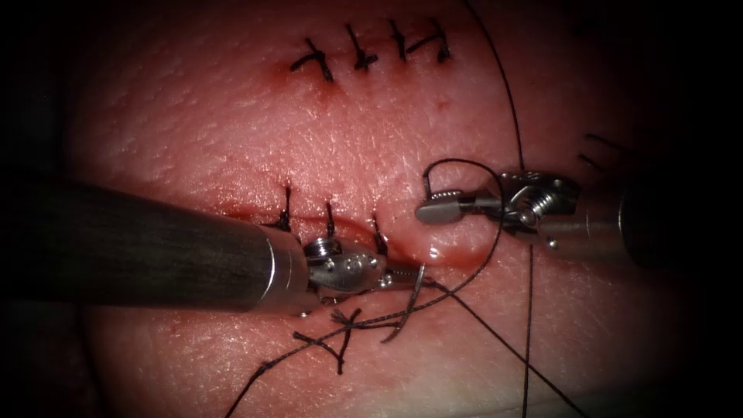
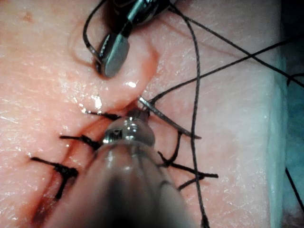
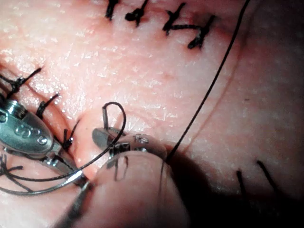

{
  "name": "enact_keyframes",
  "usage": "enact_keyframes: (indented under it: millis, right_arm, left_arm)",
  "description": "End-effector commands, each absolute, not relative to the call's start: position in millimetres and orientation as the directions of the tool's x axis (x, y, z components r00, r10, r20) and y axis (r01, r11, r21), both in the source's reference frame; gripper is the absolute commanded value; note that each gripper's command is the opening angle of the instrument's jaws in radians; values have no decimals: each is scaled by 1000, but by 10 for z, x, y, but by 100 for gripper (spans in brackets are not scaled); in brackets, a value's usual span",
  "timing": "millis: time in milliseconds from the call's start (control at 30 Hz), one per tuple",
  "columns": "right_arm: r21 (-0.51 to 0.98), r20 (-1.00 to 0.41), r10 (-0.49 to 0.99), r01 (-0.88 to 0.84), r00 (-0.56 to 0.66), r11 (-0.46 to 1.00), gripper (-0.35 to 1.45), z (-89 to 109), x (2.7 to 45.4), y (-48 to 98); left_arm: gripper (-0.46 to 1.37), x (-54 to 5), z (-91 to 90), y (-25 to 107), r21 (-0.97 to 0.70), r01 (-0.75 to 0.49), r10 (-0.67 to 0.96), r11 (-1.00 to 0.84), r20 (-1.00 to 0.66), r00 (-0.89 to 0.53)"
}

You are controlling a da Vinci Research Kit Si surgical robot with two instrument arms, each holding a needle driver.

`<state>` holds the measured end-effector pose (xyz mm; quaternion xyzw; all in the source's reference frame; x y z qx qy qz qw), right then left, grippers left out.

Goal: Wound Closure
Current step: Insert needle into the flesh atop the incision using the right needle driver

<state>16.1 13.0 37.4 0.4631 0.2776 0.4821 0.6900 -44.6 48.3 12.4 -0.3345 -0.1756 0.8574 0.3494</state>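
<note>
Two end effectors flank the cut in the tissue: left end effector grips the needle near one end; right end effector, closed, holds thread.

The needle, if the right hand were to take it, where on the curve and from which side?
Probably the free stretch of the needle below the left hand, which holds it near its upper end. That part arcs down over the tissue, seemingly out of it. Come from the right, minding the crossing thread.
</note>
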Motion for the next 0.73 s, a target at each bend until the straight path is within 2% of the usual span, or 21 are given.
enact_keyframes:
  millis: [33,733]
  right_arm:
    - [908,71,919,-407,389,103,-35,375,162,130]
    - [912,79,909,-398,409,99,-35,377,166,125]
  left_arm:
    - [-18,-446,123,483,-536,-479,716,-695,-452,-532]
    - [-18,-447,123,482,-535,-481,716,-695,-454,-530]
